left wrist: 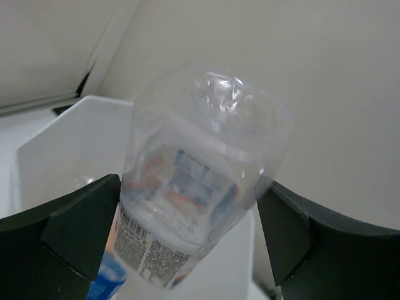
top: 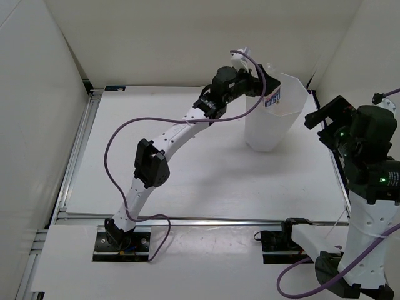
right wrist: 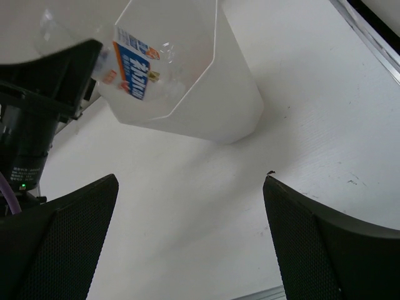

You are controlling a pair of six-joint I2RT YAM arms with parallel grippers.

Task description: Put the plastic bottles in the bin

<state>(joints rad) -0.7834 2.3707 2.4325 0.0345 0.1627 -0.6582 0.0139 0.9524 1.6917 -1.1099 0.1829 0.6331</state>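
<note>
Left wrist: bottle, label print illegible

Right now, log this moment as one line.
left gripper: open, bottle with blue-red label between jaws over bin | right gripper: open, empty, aside | bin: upright

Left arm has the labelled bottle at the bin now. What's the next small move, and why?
Probably open the left gripper fully and hold still. The bottle hangs tilted between its fingers, labelled end over the open mouth of the bin, so it should drop in. Whether the fingers grip it right now, I cannot tell.
</note>
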